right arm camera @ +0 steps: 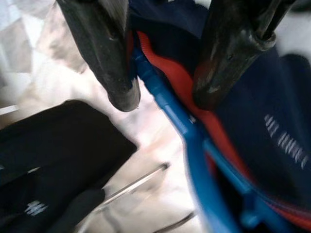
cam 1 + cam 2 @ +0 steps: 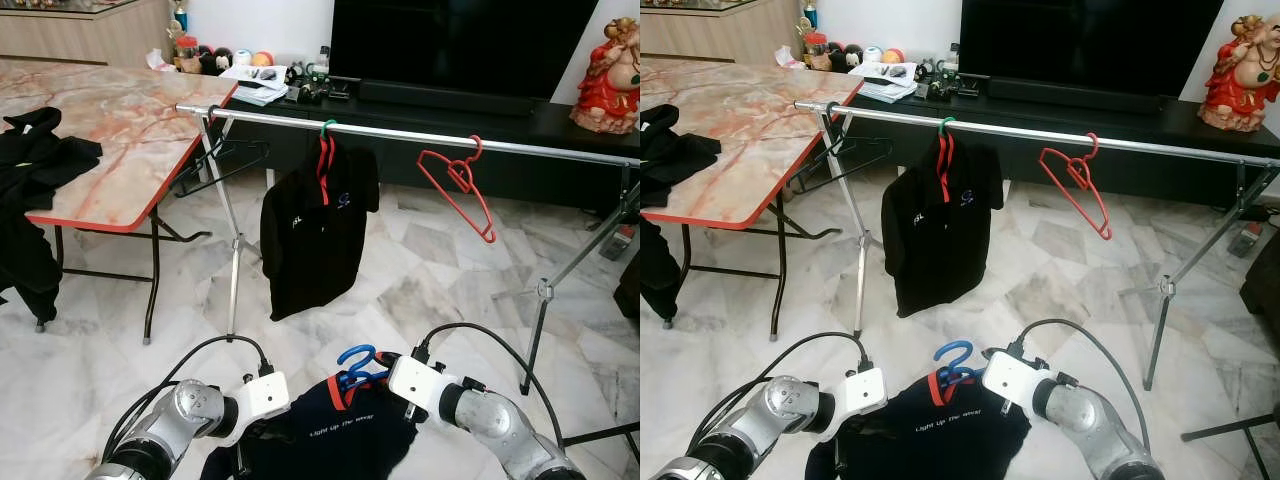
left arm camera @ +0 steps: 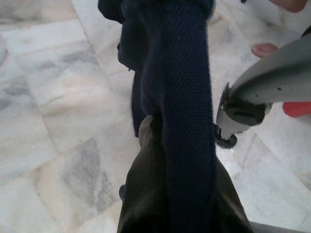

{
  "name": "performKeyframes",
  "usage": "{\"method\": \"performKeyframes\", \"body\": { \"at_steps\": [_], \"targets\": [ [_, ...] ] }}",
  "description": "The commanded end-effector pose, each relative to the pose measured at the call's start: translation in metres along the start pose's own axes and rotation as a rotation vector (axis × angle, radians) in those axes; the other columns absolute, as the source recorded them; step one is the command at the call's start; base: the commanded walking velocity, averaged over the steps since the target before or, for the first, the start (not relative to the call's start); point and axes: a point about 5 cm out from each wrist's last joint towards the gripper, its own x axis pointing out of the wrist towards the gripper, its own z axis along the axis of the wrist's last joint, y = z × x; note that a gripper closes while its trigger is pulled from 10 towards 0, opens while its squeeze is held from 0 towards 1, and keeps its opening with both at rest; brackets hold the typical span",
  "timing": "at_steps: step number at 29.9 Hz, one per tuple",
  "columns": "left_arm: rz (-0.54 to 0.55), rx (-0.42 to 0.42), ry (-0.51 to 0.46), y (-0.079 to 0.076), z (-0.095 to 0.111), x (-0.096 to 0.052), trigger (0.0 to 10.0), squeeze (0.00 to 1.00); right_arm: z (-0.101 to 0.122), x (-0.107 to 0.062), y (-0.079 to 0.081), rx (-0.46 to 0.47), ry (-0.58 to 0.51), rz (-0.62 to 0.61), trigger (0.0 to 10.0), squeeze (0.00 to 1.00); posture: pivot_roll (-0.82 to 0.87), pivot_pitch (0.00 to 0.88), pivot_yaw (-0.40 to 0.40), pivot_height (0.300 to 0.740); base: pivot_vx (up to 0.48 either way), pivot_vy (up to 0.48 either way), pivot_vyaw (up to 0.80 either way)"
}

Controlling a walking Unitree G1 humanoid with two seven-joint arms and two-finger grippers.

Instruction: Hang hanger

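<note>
While the right end effector (image 1: pixel 165 94) grips the blue plastic hanger (image 2: pixel 358 365) and the left end effector (image 3: pixel 170 194) pinches its dark navy shirt (image 2: pixel 330 435), hanging on the far silver metal rail (image 2: pixel 560 147) remains undone.

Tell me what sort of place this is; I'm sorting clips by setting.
Most likely a home living room: a large dark television on a low black console, a marble-tiled floor, and a folding table beside a clothes rail holding a black shirt.
</note>
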Motion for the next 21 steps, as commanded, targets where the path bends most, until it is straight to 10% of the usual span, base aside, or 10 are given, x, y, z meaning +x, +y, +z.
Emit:
{"method": "performKeyframes", "body": {
  "at_steps": [1,11,21],
  "targets": [
    [0.021,0.031,-0.044,0.007,0.011,-0.002,0.0,0.0,-0.014,-0.001,0.016,-0.003,0.069,0.075,10.0,0.0,-0.01,0.046,-0.069,0.74,0.0,0.0,0.0],
    [0.028,0.038,-0.034,0.009,0.009,-0.006,0.0,0.0,-0.04,-0.01,0.037,0.053,0.217,0.234,10.0,0.0,-0.01,0.05,-0.065,0.74,0.0,0.0,0.0],
    [-0.025,0.083,0.003,0.008,0.004,-0.014,0.0,0.0,-0.014,-0.021,-0.031,0.187,0.012,-0.103,10.0,0.0,-0.02,0.053,-0.057,0.74,0.0,0.0,0.0]
  ]
}}
